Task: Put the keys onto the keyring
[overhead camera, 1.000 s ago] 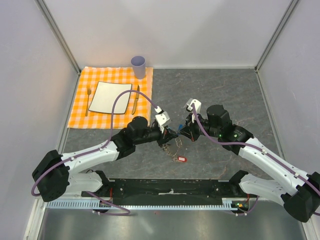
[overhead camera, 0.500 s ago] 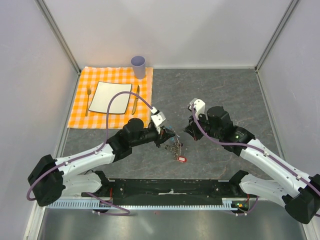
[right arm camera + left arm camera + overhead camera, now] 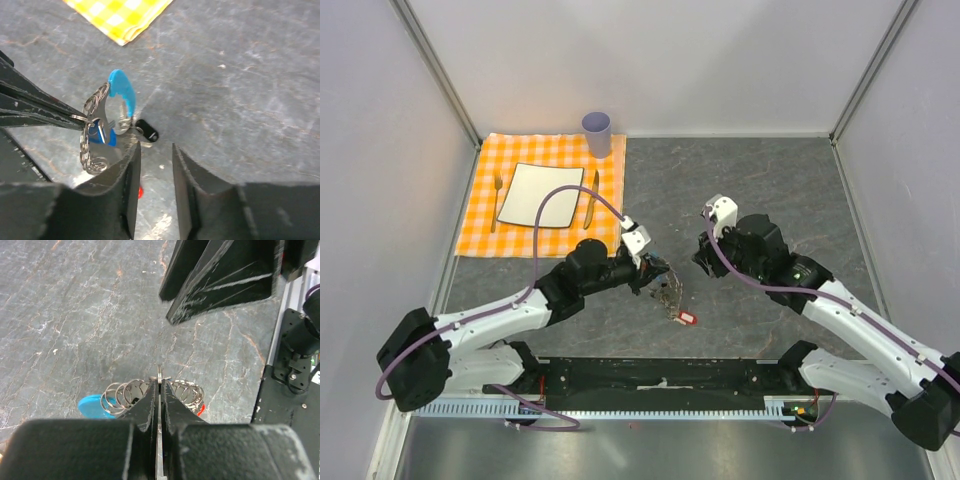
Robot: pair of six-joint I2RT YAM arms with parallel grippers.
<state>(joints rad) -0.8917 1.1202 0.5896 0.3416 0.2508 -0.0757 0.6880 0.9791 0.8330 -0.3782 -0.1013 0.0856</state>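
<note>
Left fingers (image 3: 154,393) clamped together on a chain link of the keyring (image 3: 122,95), which hangs over the tabletop (image 3: 770,180) mid-width, toward the near edge. Right fingers (image 3: 185,170) apart, empty, just beside it. Blue- and red-tagged keys (image 3: 102,134) dangle with the chain. Cannot tell whether all are threaded.

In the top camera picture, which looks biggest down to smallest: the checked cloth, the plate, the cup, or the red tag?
1. checked cloth
2. plate
3. cup
4. red tag, the smallest
</note>
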